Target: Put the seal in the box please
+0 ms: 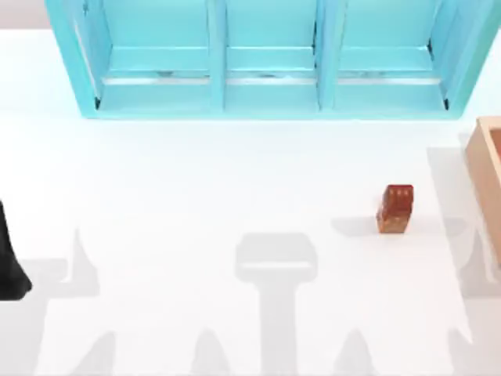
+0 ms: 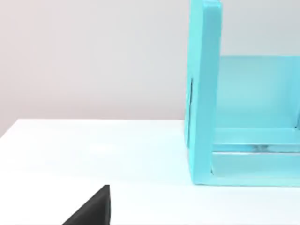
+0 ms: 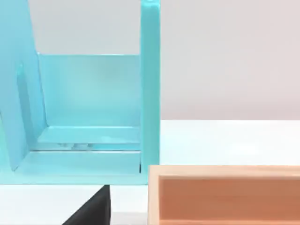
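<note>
Neither gripper's finger state is telling us anything yet. We are sitting before the pick: seal lying lower right, near the box; next, reaching down over it.

seal: glossy reddish-brown and orange, dark dots on its redder end
box: tan, light-wood walls, browner inside
shelf unit: turquoise
tabletop: white, grey shadows
my left arm: black, left edge of frame
</note>
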Tool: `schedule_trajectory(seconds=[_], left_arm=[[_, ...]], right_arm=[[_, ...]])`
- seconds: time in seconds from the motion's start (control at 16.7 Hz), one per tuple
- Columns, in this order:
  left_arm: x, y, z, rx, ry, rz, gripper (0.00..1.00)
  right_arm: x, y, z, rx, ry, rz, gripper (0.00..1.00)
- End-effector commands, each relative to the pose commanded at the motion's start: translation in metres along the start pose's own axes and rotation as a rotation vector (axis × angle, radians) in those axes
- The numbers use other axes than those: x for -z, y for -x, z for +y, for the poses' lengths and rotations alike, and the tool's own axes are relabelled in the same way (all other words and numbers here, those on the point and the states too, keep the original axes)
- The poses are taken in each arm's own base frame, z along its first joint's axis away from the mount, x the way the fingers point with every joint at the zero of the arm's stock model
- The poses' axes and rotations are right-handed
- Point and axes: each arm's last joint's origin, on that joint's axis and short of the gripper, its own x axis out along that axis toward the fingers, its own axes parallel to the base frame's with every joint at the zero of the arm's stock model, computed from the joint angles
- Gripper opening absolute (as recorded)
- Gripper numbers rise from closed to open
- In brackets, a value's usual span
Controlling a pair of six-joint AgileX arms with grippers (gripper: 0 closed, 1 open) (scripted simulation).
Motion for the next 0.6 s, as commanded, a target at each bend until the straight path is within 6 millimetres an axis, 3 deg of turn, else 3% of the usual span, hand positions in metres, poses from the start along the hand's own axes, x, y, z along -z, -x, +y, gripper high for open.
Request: schedule_trajectory(seconds=[0.3,0.6], left_arm=[[0.000,0.000,0.000,0.000,0.000,0.000,1.00],[0.000,0.000,0.000,0.000,0.000,0.000,1.00]], right_arm=[[-0.010,0.000,0.002,-0.017,-0.010,0.057,1.00],[-0.059,-0.015,0.011,-0.070,-0.056,0.316,1.00]])
